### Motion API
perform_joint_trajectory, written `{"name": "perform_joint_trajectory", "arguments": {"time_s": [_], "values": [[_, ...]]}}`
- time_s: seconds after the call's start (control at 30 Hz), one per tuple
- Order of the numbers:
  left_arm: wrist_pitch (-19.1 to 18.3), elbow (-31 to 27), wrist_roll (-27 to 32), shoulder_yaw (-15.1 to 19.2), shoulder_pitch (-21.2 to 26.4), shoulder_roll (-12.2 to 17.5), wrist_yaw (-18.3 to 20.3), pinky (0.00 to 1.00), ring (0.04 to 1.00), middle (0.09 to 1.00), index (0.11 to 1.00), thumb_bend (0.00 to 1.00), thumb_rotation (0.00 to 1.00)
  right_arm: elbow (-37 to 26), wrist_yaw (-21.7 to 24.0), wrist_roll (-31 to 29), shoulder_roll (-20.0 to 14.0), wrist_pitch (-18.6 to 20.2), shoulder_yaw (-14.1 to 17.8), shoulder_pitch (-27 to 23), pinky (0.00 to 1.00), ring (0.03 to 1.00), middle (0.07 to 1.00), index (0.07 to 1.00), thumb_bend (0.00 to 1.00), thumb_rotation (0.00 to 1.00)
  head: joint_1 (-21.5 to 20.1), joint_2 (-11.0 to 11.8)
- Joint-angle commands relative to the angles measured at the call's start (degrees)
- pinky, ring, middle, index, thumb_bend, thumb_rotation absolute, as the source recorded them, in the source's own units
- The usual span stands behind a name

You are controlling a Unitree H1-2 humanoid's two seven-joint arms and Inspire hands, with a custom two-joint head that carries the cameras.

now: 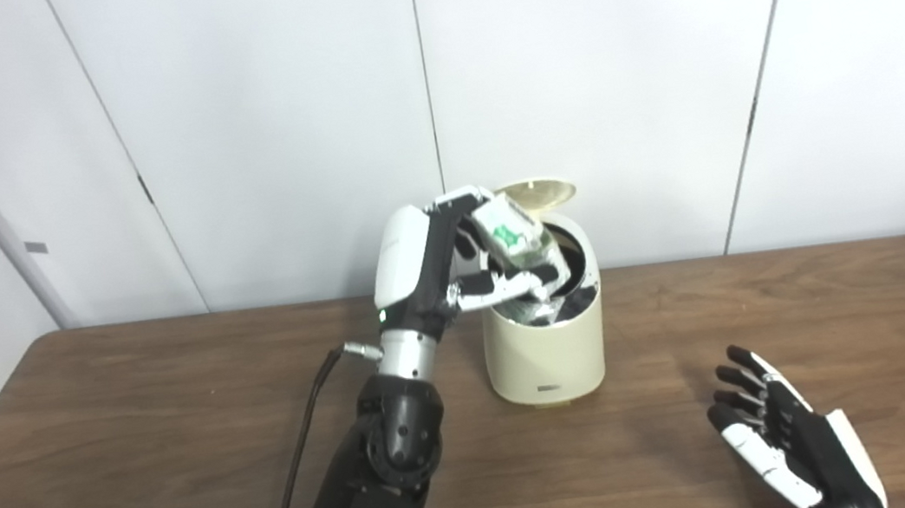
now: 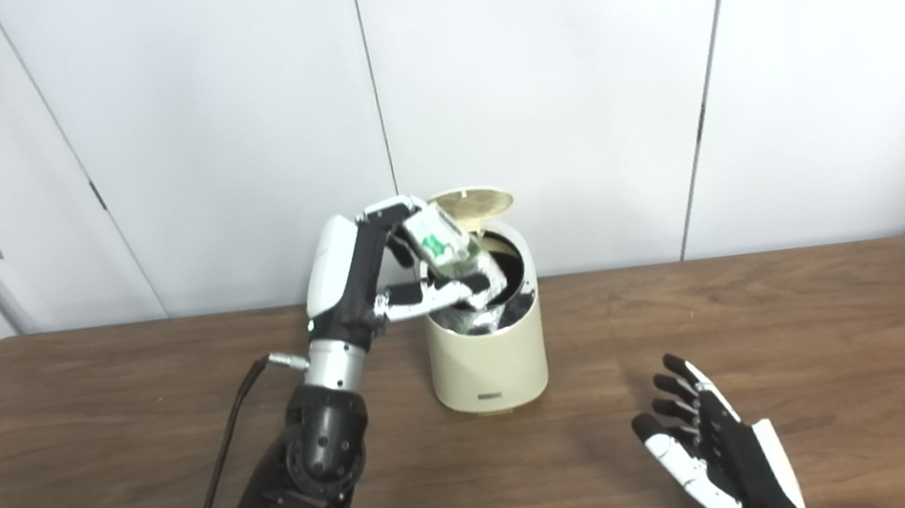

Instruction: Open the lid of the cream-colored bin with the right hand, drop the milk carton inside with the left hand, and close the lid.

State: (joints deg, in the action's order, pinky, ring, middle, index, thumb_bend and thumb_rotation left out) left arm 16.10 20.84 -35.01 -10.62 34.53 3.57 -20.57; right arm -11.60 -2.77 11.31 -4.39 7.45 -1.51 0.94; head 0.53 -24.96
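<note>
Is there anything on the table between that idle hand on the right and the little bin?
Nothing: both eye views show only bare wooden table between the open right hand and the bin.

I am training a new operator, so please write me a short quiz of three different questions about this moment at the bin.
1. True or false: the lid of the cream-colored bin is open.
2. Which robot hand holds the milk carton? A) left B) right
3. Fill in: the right robot hand is open above the ____, beside the bin.

Key:
1. True.
2. A: the left robot hand holds it, tilted over the bin's opening.
3. Table.
</note>
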Motion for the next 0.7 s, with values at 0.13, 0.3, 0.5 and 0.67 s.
{"name": "perform_joint_trajectory", "arguments": {"time_s": [0.13,0.3,0.5,0.67], "values": [[10.1,3.2,-4.3,-0.5,4.2,1.3,-10.2,0.37,0.393,0.499,0.517,0.48,0.00,-2.3,0.4,0.9,0.7,0.3,-0.9,-1.3,0.67,0.800,0.846,0.863,0.54,0.67,-0.4,0.2],[10.8,5.3,-6.6,-3.1,5.1,2.3,-15.9,0.38,0.407,0.506,0.494,0.48,0.00,-3.0,0.2,1.1,1.0,1.0,-0.8,-1.4,0.66,0.776,0.835,0.841,0.51,0.64,-0.5,0.3],[10.8,6.7,-7.2,-7.1,5.9,4.1,-20.0,0.37,0.419,0.516,0.478,0.48,0.00,-3.0,0.3,1.0,1.1,1.1,-0.7,-1.5,0.66,0.782,0.835,0.835,0.51,0.64,-0.5,0.3],[10.8,6.7,-5.8,-7.7,5.8,4.3,-19.4,0.36,0.414,0.511,0.489,0.48,0.00,-3.0,0.2,0.9,1.2,1.1,-0.6,-1.6,0.66,0.786,0.834,0.840,0.53,0.65,-0.6,0.4]]}}
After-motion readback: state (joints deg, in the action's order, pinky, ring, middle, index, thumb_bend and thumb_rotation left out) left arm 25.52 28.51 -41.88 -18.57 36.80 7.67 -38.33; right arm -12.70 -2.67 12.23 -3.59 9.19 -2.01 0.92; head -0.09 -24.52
